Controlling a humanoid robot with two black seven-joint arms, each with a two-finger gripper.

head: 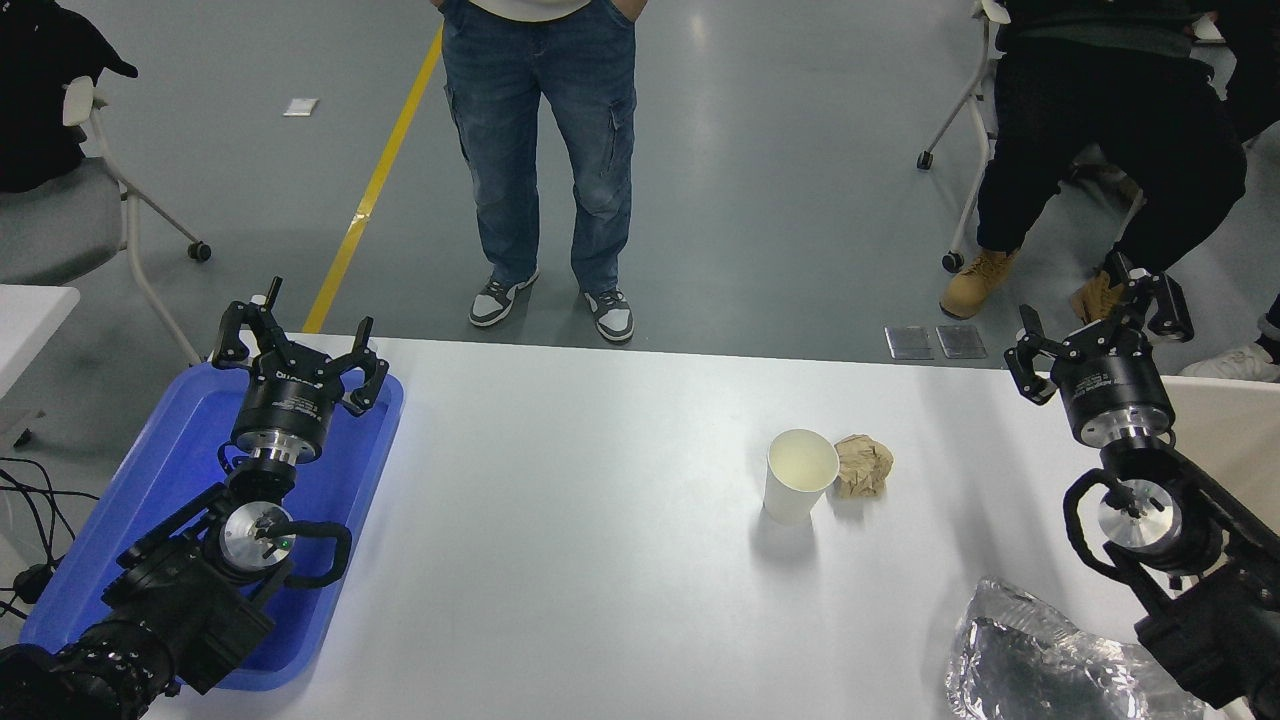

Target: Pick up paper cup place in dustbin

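The white paper cup [798, 478] stands upright on the white table, right of centre, its cream inside showing. My right gripper [1095, 325] hangs open with nothing in it over the table's far right edge, well to the right of the cup and apart from it. Part of the beige dustbin [1235, 430] shows at the right edge, behind my right arm. My left gripper [298, 345] is parked open over the far end of the blue tray [150, 480] at the lower left.
A crumpled brown paper ball [863, 466] lies right beside the cup. A crinkled silver foil bag [1035, 660] sits at the front right, close to my right arm. One person stands beyond the far edge, another sits at the upper right. Wheeled chairs stand at both upper corners.
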